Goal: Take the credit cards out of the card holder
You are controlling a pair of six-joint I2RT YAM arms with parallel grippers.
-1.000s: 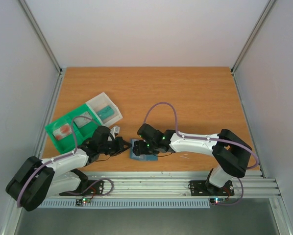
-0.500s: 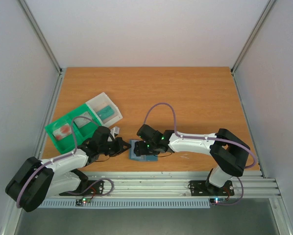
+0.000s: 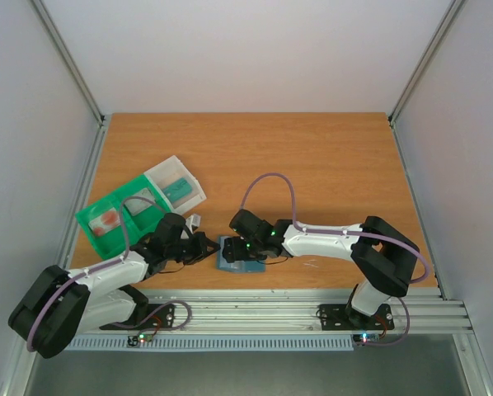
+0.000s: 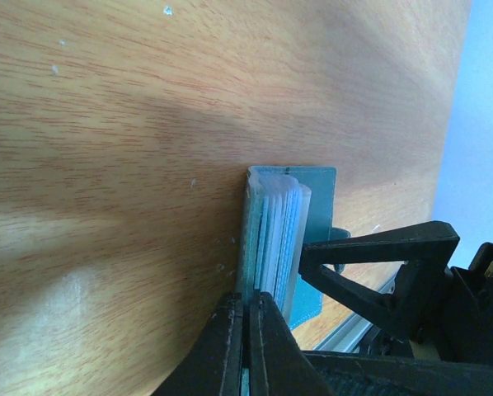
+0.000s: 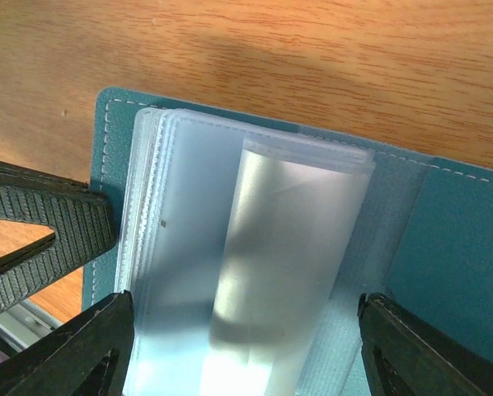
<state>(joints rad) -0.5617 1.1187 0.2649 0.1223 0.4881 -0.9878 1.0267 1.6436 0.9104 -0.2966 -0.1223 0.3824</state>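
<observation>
The slate-blue card holder (image 3: 230, 257) lies open near the table's front edge, between both grippers. My left gripper (image 4: 248, 304) is shut on the edge of one leaf of the card holder (image 4: 316, 183), whose stack of clear sleeves (image 4: 282, 227) is seen edge-on. My right gripper (image 5: 245, 346) is open above the card holder (image 5: 457, 247), one finger at each side of the sleeve stack. A bright glare shows on the top clear sleeve; any cards are hidden. From above, the right gripper (image 3: 245, 246) covers the middle of the holder.
A green tray (image 3: 98, 233) with a clear box (image 3: 177, 188) stands to the left, behind the left arm. The aluminium rail (image 3: 271, 307) runs along the table's near edge, close to the holder. Walls enclose the left, right and back sides.
The right gripper and the card holder have hardly moved. The left gripper keeps its grip on the leaf.
</observation>
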